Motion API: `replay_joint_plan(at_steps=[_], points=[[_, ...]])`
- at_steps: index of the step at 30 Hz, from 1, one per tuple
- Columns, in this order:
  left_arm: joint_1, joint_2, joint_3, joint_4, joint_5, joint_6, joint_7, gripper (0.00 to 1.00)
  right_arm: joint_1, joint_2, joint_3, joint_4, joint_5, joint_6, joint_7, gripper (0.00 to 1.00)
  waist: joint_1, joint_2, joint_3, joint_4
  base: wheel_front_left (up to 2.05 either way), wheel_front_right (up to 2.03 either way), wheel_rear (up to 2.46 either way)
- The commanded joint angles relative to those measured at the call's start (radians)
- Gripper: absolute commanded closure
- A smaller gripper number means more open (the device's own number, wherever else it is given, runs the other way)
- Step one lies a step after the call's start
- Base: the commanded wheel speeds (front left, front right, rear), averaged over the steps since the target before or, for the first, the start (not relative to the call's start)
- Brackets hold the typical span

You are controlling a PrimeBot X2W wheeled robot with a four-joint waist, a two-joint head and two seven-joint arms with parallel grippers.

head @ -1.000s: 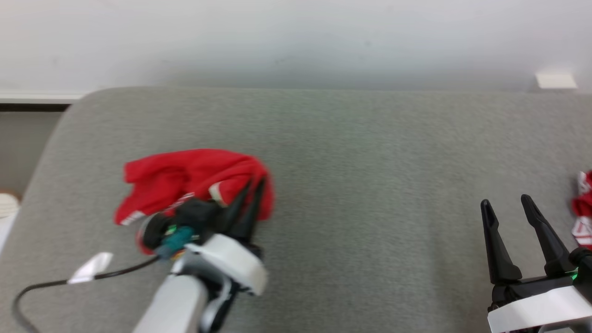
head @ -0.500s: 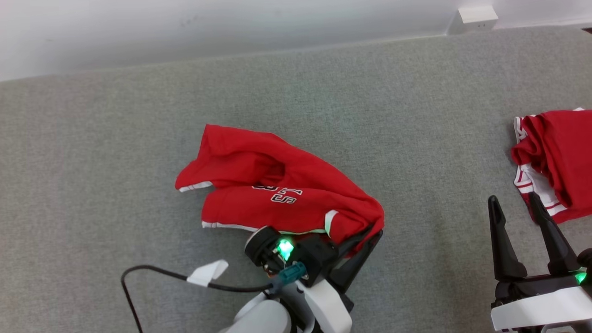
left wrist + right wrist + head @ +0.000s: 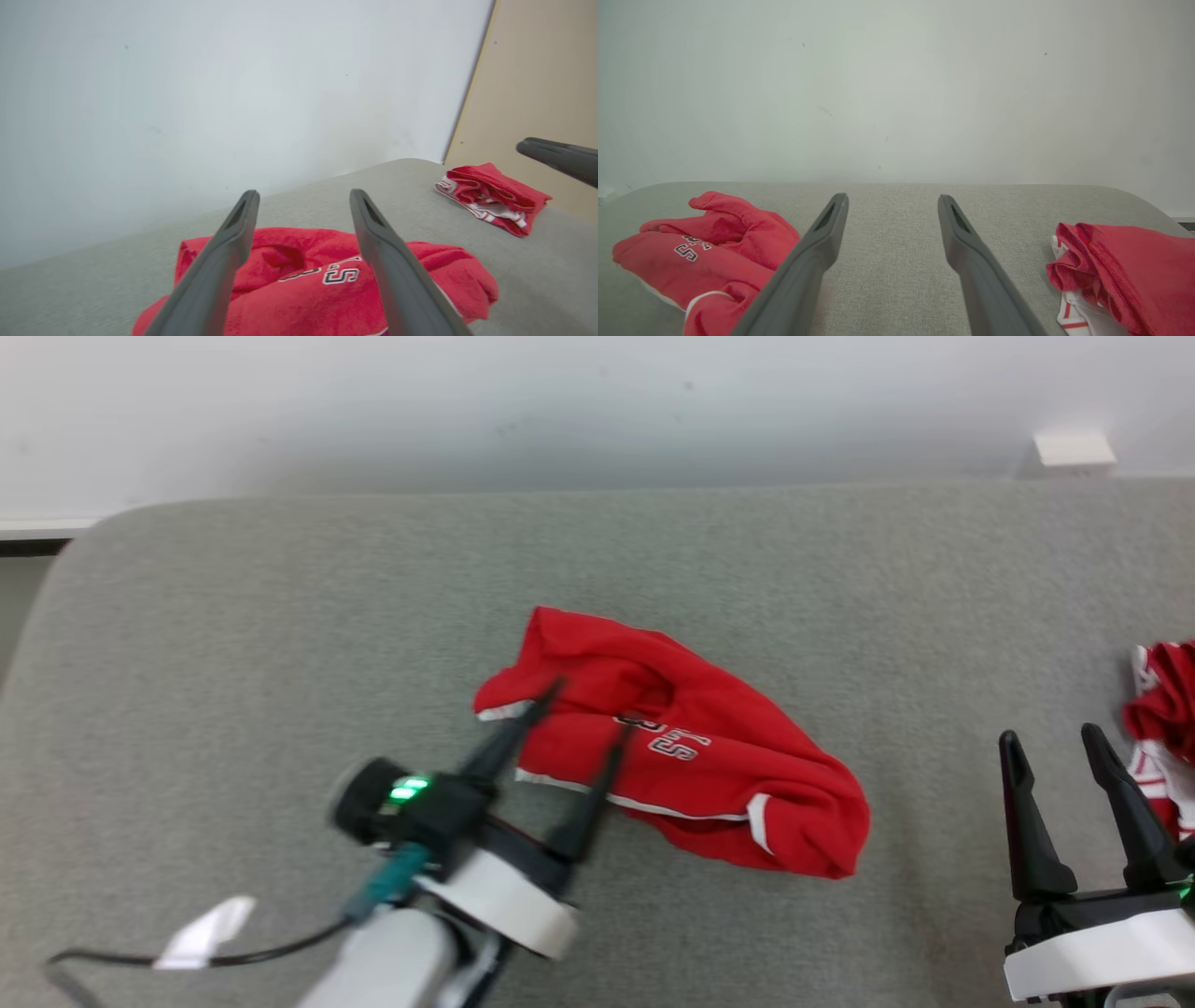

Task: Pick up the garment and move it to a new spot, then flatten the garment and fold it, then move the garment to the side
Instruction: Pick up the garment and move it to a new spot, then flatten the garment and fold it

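Left gripper let go: garment dropped at its new spot

A second earlier I had the left gripper (image 3: 590, 707) pinched shut on the red garment (image 3: 709, 775), which sat close to the worktop's (image 3: 280, 644) left corner. At this moment its fingers stood spread wide with nothing between them. They pointed at the garment's left end, by the white-trimmed hem. From the head view I could not tell whether the tips touched the cloth. The left wrist view showed the gripper (image 3: 304, 192) open and the garment (image 3: 303, 289) lying loose beyond it.

The head camera had swung in between, so I judged the shift against the worktop's edge, not the frame. By that measure the garment had come in from the corner toward the middle. It lay there crumpled, doubled over itself, with the lettering facing up and one bunched end toward the right.

The right gripper (image 3: 1048, 734) had done nothing. It hung spread and empty at the lower right, well apart from the garment and near a second red pile (image 3: 1162, 709) at the worktop's right edge.

I took the move to a new spot as done. Flattening was next, and nothing was spread out yet: I would need a fresh hold on a hem or corner, probably with both grippers
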Motion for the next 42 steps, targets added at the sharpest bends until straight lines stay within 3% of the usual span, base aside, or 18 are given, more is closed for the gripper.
replay_joint_plan(at_steps=[1,7,11,19,42], points=[[0.023,0.023,0.031,-0.011,-0.008,0.022,-0.008,0.00,0.013,-0.001,-0.005,-0.004,-0.006,-0.003,0.006,0.00,0.0000,0.0000,-0.035,0.045,0.00,0.00,0.00],[0.101,0.102,0.191,-0.044,-0.050,0.118,-0.017,0.00,0.040,-0.001,-0.016,-0.018,-0.011,-0.003,0.032,0.00,0.0000,0.0000,-0.079,0.106,0.00,0.00,0.00],[0.165,0.143,0.254,-0.058,-0.071,0.149,-0.021,0.00,0.061,-0.001,-0.029,-0.025,-0.009,-0.003,0.049,0.00,0.0000,0.0000,-0.103,0.133,0.00,0.00,0.00],[0.277,0.197,0.271,-0.087,-0.104,0.151,0.019,0.00,0.111,-0.001,-0.035,-0.032,-0.001,-0.003,0.079,0.00,0.0000,0.0000,-0.154,0.132,0.00,0.00,0.00],[0.350,0.204,0.251,-0.135,-0.109,0.184,0.037,0.00,0.185,-0.001,-0.044,-0.064,0.021,-0.003,0.096,0.00,0.0000,0.0000,-0.192,0.108,0.00,0.00,0.00]])
